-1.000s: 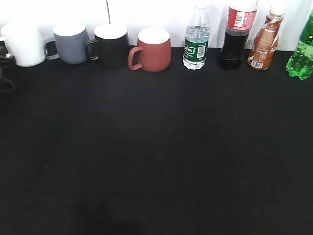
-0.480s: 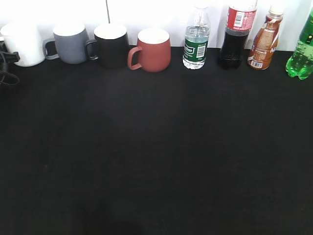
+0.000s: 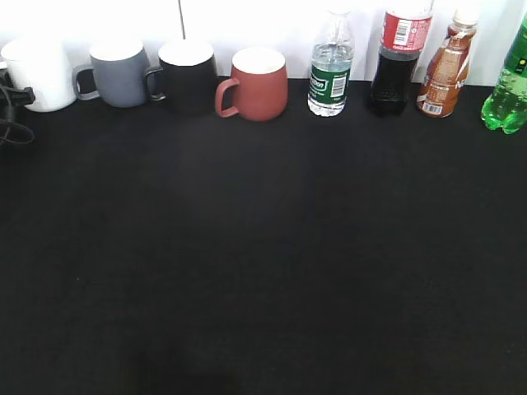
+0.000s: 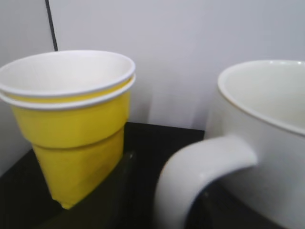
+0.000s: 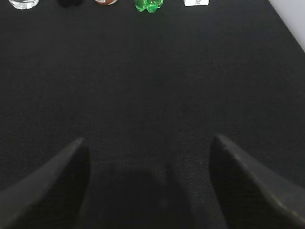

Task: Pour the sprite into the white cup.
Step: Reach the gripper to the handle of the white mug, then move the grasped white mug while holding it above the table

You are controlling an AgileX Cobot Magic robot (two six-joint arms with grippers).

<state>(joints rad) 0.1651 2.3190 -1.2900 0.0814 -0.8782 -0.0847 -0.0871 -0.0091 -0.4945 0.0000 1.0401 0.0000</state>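
The sprite (image 3: 506, 89), a bright green bottle, stands at the back right, partly cut by the frame edge; its lobed base also shows at the top of the right wrist view (image 5: 148, 5). The white cup (image 3: 43, 76) stands at the back left. My left gripper (image 3: 20, 95) is at the cup's handle side. In the left wrist view the cup (image 4: 271, 138) fills the right, and my closing jaws (image 4: 167, 179) straddle its handle with a small gap. My right gripper (image 5: 147, 143) is open and empty over bare cloth, far from the sprite.
Along the back stand a grey mug (image 3: 119, 74), a black mug (image 3: 188, 76), a red mug (image 3: 257, 84), a water bottle (image 3: 330, 70), a cola bottle (image 3: 398, 62) and a brown bottle (image 3: 445, 70). A yellow paper cup (image 4: 71, 119) stands left of the white cup.
My left gripper has edged to the right, closer to the white cup's handle. Nothing else has moved.
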